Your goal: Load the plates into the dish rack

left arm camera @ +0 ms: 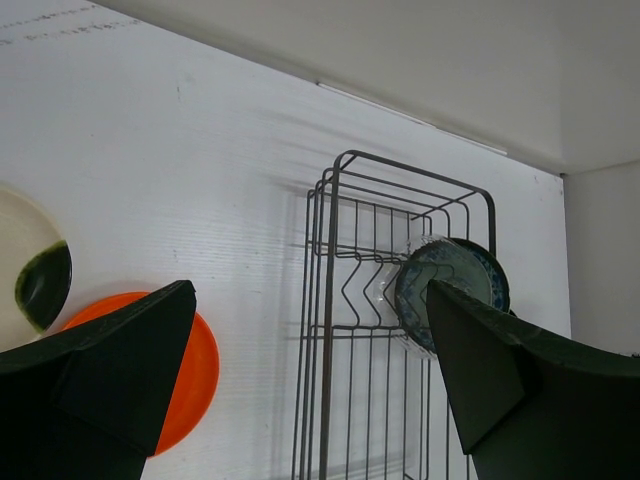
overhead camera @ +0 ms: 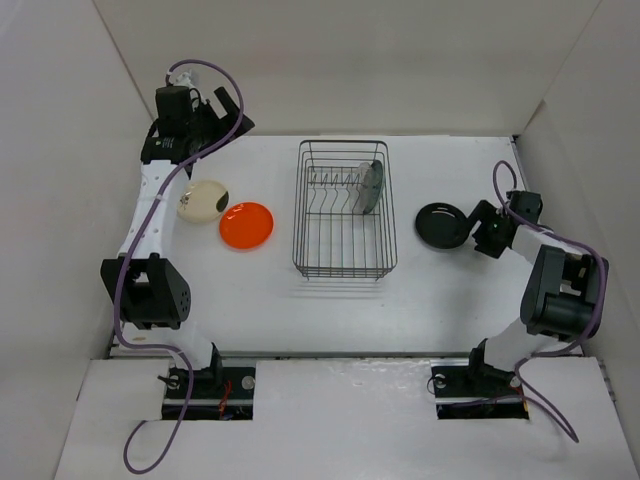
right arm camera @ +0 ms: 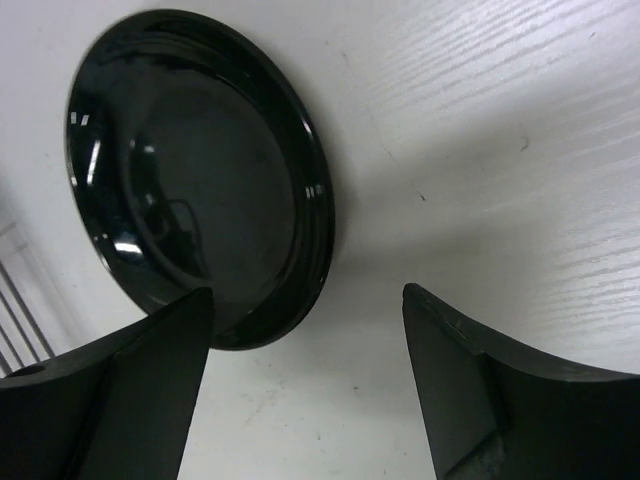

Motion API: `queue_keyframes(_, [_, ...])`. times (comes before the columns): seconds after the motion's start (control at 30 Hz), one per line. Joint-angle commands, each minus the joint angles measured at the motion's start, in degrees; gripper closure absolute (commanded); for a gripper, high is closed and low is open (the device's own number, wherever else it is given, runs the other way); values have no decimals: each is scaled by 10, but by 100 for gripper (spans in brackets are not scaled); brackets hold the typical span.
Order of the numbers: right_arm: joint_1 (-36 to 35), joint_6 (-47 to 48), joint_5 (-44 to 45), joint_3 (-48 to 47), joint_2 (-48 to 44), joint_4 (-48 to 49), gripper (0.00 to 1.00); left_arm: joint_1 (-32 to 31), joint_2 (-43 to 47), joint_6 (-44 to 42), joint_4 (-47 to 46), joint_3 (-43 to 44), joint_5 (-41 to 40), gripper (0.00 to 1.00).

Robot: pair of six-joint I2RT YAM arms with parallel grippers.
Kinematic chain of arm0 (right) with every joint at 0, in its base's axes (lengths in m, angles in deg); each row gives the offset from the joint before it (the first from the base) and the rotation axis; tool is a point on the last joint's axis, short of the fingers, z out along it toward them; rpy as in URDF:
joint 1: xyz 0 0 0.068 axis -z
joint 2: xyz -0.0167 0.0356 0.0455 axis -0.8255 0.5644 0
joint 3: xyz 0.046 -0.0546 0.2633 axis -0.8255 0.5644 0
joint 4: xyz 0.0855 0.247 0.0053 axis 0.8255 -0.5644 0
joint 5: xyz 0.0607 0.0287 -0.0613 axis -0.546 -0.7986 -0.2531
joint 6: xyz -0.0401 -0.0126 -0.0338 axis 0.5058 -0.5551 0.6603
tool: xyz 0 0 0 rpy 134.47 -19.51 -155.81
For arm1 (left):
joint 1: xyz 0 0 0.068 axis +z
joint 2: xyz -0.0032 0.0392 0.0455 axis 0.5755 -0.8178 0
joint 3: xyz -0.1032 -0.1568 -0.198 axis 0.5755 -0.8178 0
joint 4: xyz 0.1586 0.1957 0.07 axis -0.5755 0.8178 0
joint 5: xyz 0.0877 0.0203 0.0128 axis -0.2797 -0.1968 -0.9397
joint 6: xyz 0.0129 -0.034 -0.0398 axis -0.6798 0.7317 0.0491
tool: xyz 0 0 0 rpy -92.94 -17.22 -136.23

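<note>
The dark wire dish rack [overhead camera: 343,142] stands mid-table, with the blue-green plate [overhead camera: 371,186] upright among its prongs. The orange plate [overhead camera: 246,225] and the cream plate [overhead camera: 203,201] lie flat to the rack's left. The glossy black plate [overhead camera: 443,224] lies flat to its right. My left gripper [overhead camera: 228,108] is open and empty, raised at the far left, well away from the plates. My right gripper [overhead camera: 468,228] is open at the black plate's right rim. In the right wrist view, the black plate [right arm camera: 190,160] lies just ahead of my gripper [right arm camera: 305,370], with one finger [right arm camera: 120,400] at its near edge.
White walls enclose the table at the back and on both sides. In the left wrist view, the rack [left arm camera: 322,400], the blue-green plate [left arm camera: 450,270], the orange plate [left arm camera: 195,370] and the cream plate [left arm camera: 25,270] lie below and ahead of my gripper [left arm camera: 310,380].
</note>
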Motion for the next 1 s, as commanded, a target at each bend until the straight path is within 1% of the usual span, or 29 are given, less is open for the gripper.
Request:
queue_keyframes(0.0, [3, -3, -10, -8, 15, 37, 20, -1, 15, 4, -14, 1, -4, 0])
queue_keyframes(0.03, [3, -3, -5, -8, 15, 42, 22, -1, 15, -2, -14, 1, -4, 0])
queue_keyframes(0.2, [3, -8, -11, -22, 48, 42, 37, -1, 15, -2, -9, 1, -9, 0])
queue_keyframes(0.3, [3, -14, -11, -33, 62, 42, 50, -1, 20, -2, -9, 7, -15, 0])
queue_keyframes(0.37, [3, -14, -19, -33, 73, 42, 50, -1, 20, -2, -9, 7, -20, 0])
queue_keyframes(0.4, [3, -14, -19, -38, 80, 42, 52, -1, 20, -2, -4, 7, -20, 0])
queue_keyframes(0.5, [3, -20, -19, -45, 86, 36, 52, -1, 26, -2, -4, 7, -27, 0])
queue_keyframes(0.53, [3, -20, -19, -53, 86, 27, 59, -1, 26, -2, -4, 7, -34, 0])
queue_keyframes(0.57, [3, -20, -19, -62, 93, 22, 63, -1, 26, -2, -4, 7, -34, 0])
queue_keyframes(0.6, [3, -20, -14, -62, 98, 22, 64, -1, 26, -2, -4, 7, -41, 0])
queue_keyframes(0.63, [3, -27, -14, -69, 98, 14, 74, -1, 31, -2, -4, 7, -41, 0])
queue_keyframes(0.7, [3, -27, -14, -80, 111, -1, 78, -1, 31, -2, -4, 7, -41, 0])
queue_keyframes(0.77, [3, -27, -14, -92, 111, -13, 87, -1, 31, -2, 1, 7, -46, 0])
queue_keyframes(0.83, [3, -27, -14, -97, 117, -19, 93, -1, 31, -2, 1, 7, -46, 0])
queue_keyframes(0.87, [3, -27, -14, -97, 123, -19, 100, -1, 31, -2, 1, 7, -46, 0])
queue_keyframes(0.97, [3, -33, -3, -103, 123, -19, 100, -1, 36, -2, 1, 7, -51, 0])
